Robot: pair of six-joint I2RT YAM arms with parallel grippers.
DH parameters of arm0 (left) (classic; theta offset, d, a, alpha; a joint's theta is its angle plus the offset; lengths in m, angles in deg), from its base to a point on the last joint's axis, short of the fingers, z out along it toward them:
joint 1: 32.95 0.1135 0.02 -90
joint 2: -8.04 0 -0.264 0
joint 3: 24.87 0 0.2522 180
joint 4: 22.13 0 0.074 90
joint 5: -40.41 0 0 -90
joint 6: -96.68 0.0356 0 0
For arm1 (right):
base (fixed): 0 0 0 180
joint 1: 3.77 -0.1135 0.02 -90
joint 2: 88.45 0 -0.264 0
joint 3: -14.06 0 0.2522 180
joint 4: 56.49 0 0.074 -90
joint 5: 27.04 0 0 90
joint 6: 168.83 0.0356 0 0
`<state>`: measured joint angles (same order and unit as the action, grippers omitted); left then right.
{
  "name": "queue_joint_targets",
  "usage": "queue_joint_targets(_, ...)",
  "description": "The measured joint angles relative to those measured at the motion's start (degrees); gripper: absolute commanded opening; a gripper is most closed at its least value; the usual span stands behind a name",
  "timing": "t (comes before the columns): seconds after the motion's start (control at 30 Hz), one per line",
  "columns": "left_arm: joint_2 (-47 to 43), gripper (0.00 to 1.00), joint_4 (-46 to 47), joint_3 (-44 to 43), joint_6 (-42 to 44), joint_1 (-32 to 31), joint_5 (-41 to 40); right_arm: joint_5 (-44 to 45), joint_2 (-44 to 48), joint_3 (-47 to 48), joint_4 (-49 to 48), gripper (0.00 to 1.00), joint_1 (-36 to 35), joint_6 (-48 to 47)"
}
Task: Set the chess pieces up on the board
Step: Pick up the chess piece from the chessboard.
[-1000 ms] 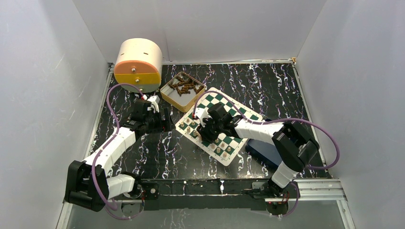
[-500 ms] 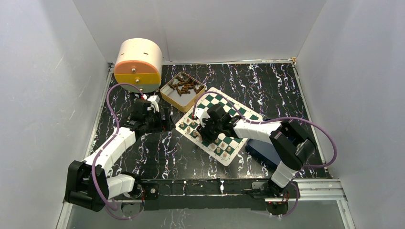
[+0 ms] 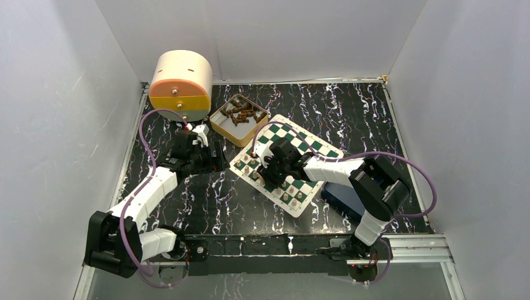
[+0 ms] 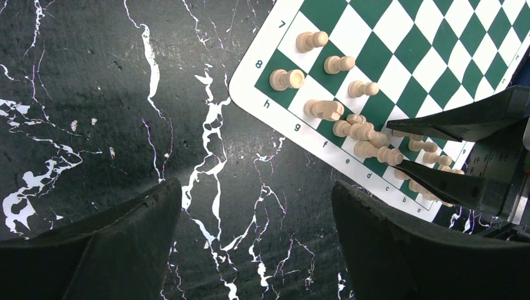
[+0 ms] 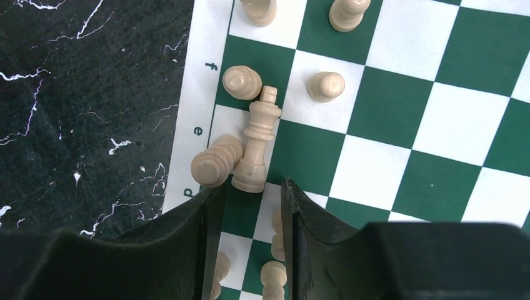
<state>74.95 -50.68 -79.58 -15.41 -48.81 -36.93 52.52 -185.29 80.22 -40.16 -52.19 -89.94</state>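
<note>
Right wrist view: the right gripper (image 5: 251, 195), fingers narrow with nothing between them, sits just behind the base of a toppled king (image 5: 258, 140) at the board (image 5: 437, 125) edge. The step appears to be righting it. Straddle the stem squarely, spare the touching neighbouring piece (image 5: 214, 165), and close gently. The left gripper (image 4: 256, 206) hangs wide open over the tabletop (image 4: 94, 94).

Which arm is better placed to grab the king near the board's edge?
Right. The right end effector hovers at the king on the board; the left end effector is over table, off the board.
</note>
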Motion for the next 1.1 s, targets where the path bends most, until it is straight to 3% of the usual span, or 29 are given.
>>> queue_joint_targets(0.2,-0.04,0.85,0.00,0.00,0.00,0.00,0.00,0.02,-0.22,0.11,0.02,0.46,-0.09,0.22)
queue_joint_targets(0.83,-0.07,0.84,0.42,0.11,-0.02,0.00,-0.02,1.29,-0.72,0.42,-0.13,0.32,-0.13,0.39)
queue_joint_targets(1.1,-0.07,0.79,1.09,0.24,-0.04,0.00,0.09,1.31,-0.70,0.44,-0.13,0.29,-0.13,0.48)
